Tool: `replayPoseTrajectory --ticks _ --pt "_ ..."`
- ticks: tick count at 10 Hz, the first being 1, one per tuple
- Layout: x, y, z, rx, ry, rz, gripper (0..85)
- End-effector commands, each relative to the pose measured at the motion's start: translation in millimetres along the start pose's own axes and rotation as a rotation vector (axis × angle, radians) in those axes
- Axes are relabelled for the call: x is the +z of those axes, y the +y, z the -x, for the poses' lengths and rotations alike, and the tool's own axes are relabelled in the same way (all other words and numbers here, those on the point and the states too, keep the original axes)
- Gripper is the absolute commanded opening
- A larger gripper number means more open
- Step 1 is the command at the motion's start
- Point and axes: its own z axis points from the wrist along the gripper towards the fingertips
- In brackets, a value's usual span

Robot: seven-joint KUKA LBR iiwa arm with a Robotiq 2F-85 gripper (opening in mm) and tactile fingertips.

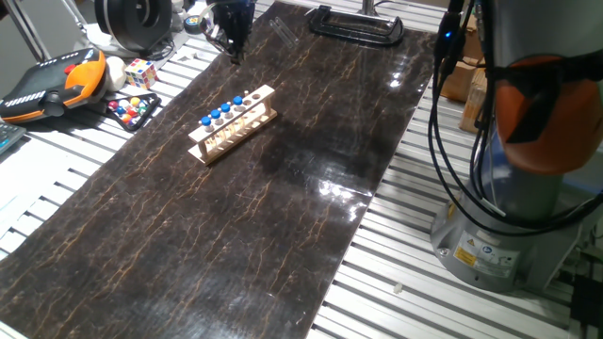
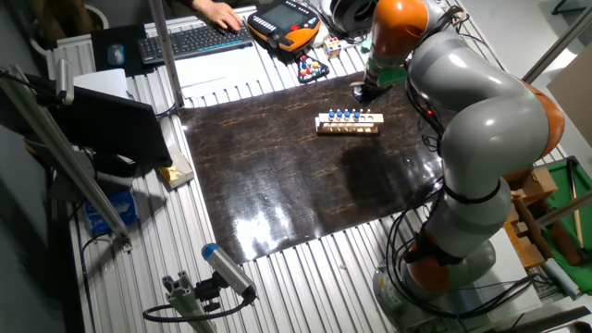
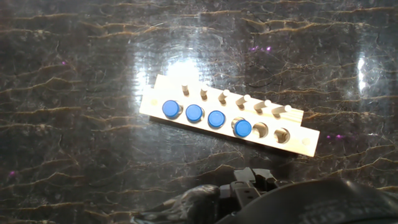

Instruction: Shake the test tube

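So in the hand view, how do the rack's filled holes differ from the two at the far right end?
The four filled holes, from the left end to the fourth, each show a round blue cap of a test tube. The two end holes show no cap, only a dark open ring. The fourth cap is plain blue, like the first three. All six sit in one row along the pale wooden rack.
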Motion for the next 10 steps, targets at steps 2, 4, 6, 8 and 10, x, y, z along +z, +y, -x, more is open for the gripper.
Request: replayPoseTrajectory --ticks 2,4,6,8,10 --pt "-0.4 0.3 -0.4 0.001 -0.008 0.002 0.7" --pt "0.0 4.9 -2.6 0.003 -0.006 0.010 0.7" --pt "1.4 10.9 -5.3 0.000 -0.003 0.018 0.7" --pt "2.0 16.2 -8.6 -0.007 0.000 0.030 0.7" --pt "4.0 19.5 -9.7 -0.009 -0.003 0.042 0.7"
